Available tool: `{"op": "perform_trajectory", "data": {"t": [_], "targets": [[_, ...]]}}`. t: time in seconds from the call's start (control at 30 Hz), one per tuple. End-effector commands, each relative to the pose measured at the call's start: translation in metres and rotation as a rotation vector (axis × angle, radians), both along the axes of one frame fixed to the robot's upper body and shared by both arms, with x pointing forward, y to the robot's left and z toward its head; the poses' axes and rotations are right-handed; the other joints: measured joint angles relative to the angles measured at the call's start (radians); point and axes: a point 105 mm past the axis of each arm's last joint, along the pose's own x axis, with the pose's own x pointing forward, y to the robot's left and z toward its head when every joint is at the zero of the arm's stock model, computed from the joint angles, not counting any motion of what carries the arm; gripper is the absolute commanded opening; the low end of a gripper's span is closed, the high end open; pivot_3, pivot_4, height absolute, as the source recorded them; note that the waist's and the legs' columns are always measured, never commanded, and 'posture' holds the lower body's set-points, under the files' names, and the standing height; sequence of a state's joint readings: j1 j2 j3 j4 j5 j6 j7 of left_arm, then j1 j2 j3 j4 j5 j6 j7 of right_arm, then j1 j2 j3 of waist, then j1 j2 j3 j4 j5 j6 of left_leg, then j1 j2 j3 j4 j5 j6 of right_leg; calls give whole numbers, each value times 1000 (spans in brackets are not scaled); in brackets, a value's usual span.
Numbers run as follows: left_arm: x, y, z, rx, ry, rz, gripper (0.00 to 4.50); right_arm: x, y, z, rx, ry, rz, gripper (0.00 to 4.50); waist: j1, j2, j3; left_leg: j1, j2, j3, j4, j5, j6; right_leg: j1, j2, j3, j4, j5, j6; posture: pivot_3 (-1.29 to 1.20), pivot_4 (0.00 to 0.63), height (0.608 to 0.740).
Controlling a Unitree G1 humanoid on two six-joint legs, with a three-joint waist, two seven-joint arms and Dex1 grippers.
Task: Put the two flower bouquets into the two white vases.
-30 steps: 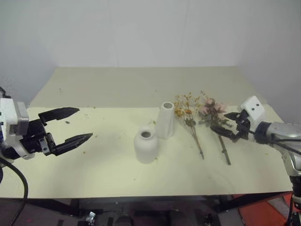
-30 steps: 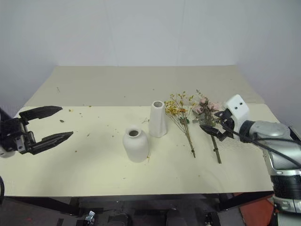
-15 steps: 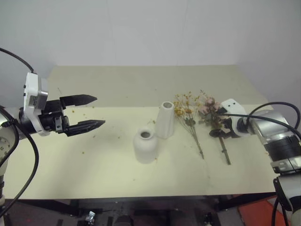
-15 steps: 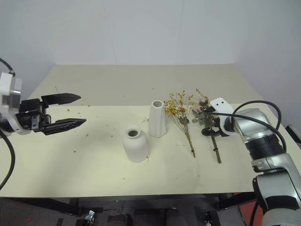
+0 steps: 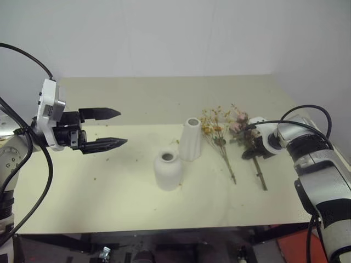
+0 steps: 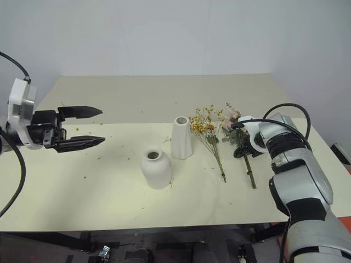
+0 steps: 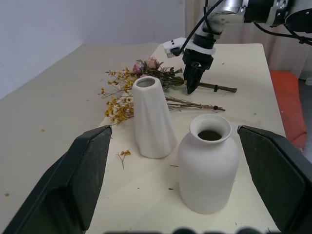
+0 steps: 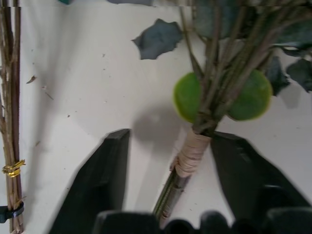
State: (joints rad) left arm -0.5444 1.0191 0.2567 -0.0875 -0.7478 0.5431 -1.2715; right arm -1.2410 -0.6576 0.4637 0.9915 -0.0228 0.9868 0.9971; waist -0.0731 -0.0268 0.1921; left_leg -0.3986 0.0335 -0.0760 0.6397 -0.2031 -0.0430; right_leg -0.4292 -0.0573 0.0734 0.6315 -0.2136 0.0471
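Two white vases stand mid-table, the tall slim vase just behind the round vase. To their right lie both bouquets with heads pointing away: the yellow-orange blossom bouquet and the pink rose bouquet. My right gripper points down over the rose bouquet's wrapped stem. Its fingers stand on either side of the stem with gaps. My left gripper hovers open and empty above the table's left side, aimed at the vases.
The cream table carries scattered petal crumbs. Its front edge runs close below the vases, and a pale wall stands behind. The yellow bouquet's tied stems lie just beside my right gripper.
My left arm rose and swung in toward the vases. My right gripper tipped downward onto the rose bouquet's stem and its fingers narrowed around it.
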Motion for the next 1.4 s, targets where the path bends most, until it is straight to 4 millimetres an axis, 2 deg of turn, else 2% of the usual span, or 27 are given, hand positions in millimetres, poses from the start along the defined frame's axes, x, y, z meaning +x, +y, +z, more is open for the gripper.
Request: {"op": "perform_trajectory", "data": {"t": [0.03, 0.17, 0.2, 0.43, 0.53, 0.6, 0.67, 0.73, 0.8, 0.9, 1.0, 1.1, 1.27, 1.4], "targets": [[-2, -2, 10, 3, -49, -12, 4500, 7, -1, 17, -29, -40, 31, 1760, 0, 0, 0, 0, 0, 0, 0, 0, 0, 0, 0, 0, 0, 0, 0, 0, 150, 740], [-1, -3, 8, 0, -48, -15, 4500, 8, -4, 23, -5, -50, -6, 382, 0, 0, 0, 0, 0, 0, 0, 0, 0, 0, 0, 0, 0, 0, 0, 0, 150, 740], [-1, -3, 8, -2, -48, -15, 4500, 9, -6, 25, 13, -57, -25, 219, 0, 0, 0, 0, 0, 0, 0, 0, 0, 0, 0, 0, 0, 0, 0, 0, 150, 740], [1, -4, 10, -14, -54, -19, 4500, 17, -15, 71, 148, -252, -194, 217, 1, 1, 0, 0, 0, 0, 0, 0, 0, 0, 0, 0, 1, 3, -4, 0, 150, 740], [3, -4, 11, -19, -55, -18, 4500, 26, -13, 106, 270, -468, -217, 217, 1, 1, 0, 0, 0, 0, 0, 0, 0, 0, 0, 0, 0, 3, -5, 0, 150, 740], [5, -4, 12, -22, -55, -17, 4500, 28, -1, 140, 371, -742, -147, 217, 0, 1, 0, 0, 0, 0, 0, 0, 0, 0, 0, 0, 0, 3, -5, 0, 150, 740], [7, -4, 13, -26, -56, -14, 4500, 19, 9, 169, 462, -1002, -102, 217, 0, 0, 0, 0, 0, -1, -1, 0, 0, 0, 1, -1, 0, 3, -5, 0, 150, 740], [9, -4, 14, -30, -59, -10, 4500, 8, 22, 182, 547, -1108, -37, 217, 0, 1, 0, 0, 0, -1, 0, 0, 0, 0, 1, -1, 1, 3, -5, 0, 150, 740], [11, -3, 15, -30, -61, -8, 4500, -2, 35, 197, 724, -1156, -6, 217, -1, 2, 1, 0, 0, -1, 0, 0, 0, 0, 1, 0, 2, 3, -5, 0, 150, 740], [12, -3, 15, -27, -60, -3, 4500, -22, 69, 216, 856, -1223, 148, 217, 1, 2, 1, 0, 0, -1, 1, 0, 0, 0, 0, 0, 3, 5, -7, 0, 150, 740], [14, -2, 17, -25, -66, 5, 4500, -41, 100, 224, 905, -1274, 310, 217, 1, 2, 1, 0, 0, -1, 1, 0, 0, 0, 1, 0, 3, 5, -7, 0, 150, 740], [14, 0, 19, -30, -70, 20, 4500, -53, 121, 225, 932, -1284, 401, 217, 2, 2, 1, 0, 0, -1, 1, 0, 0, 0, 1, -1, 3, 4, -7, 0, 150, 740], [12, 2, 18, -34, -53, 43, 4500, -54, 140, 215, 928, -1259, 478, 217, 3, 2, 1, 0, 0, -1, 1, 0, 0, 0, 1, -1, 3, 4, -7, 0, 150, 740], [10, 4, 18, -37, -53, 51, 4500, -50, 147, 205, 905, -1248, 499, 217, 3, 2, 1, 0, 0, -1, 1, 0, 0, 0, 0, -1, 3, 5, -7, 0, 150, 740]]}}
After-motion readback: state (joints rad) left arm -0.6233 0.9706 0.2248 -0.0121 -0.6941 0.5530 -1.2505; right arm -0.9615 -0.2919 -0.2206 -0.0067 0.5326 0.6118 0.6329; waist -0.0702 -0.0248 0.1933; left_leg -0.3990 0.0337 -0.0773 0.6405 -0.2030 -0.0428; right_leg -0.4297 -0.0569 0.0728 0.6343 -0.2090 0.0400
